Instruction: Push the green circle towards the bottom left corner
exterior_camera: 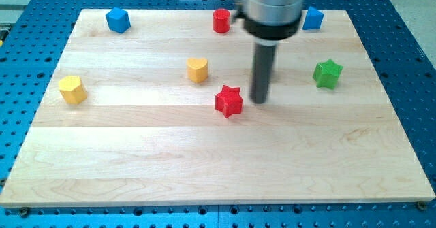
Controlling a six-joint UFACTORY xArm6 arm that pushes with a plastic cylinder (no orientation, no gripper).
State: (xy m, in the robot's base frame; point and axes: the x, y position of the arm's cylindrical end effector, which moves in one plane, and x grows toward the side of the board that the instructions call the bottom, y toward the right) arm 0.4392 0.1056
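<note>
My tip (259, 101) stands just right of the red star (229, 101), touching nothing visibly.

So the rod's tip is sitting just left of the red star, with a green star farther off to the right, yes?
Not quite. In the camera view my tip sits just to the view's right of the red star, not left. The green star is indeed farther to the right.
</note>
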